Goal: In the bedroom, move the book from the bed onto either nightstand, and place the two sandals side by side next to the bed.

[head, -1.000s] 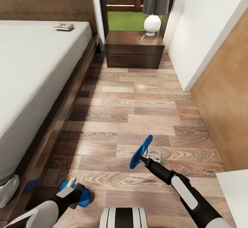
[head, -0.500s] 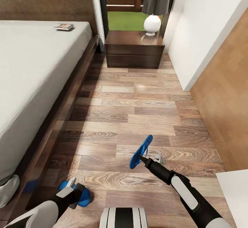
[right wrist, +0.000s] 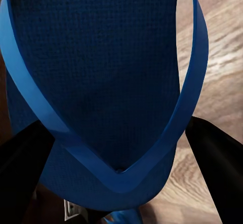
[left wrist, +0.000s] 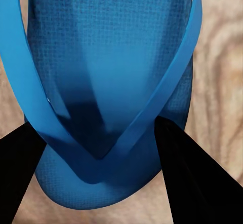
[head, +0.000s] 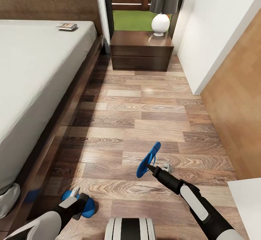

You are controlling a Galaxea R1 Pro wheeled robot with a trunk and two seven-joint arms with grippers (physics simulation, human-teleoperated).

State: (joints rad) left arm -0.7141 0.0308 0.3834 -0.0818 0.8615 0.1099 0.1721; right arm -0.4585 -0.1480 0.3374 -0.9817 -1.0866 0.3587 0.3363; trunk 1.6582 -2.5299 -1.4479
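Two bright blue sandals are in my grippers. My right gripper (head: 157, 167) is shut on one sandal (head: 148, 158), which hangs tilted above the wood floor; up close the sandal (right wrist: 101, 82) sits between the black fingers (right wrist: 217, 168). My left gripper (head: 78, 196) is shut on the other sandal (head: 87, 207), low beside the bed frame; the sandal (left wrist: 106, 72) and its thong straps lie between the fingers (left wrist: 190, 178). The book (head: 66, 26) lies on the grey mattress of the bed (head: 32, 73) near the headboard. A dark nightstand (head: 141, 51) stands beyond the bed's head.
A white lamp (head: 160, 24) stands on the nightstand with a grey shade. A white wall corner (head: 203, 51) and a wood panel (head: 235, 106) close the right side. A white surface corner (head: 246, 203) is at the near right. Wood floor (head: 137, 117) runs between bed and wall.
The whole picture has shifted slightly, so the camera moved a little. Both arms and the sandals they hold have stayed where they were.
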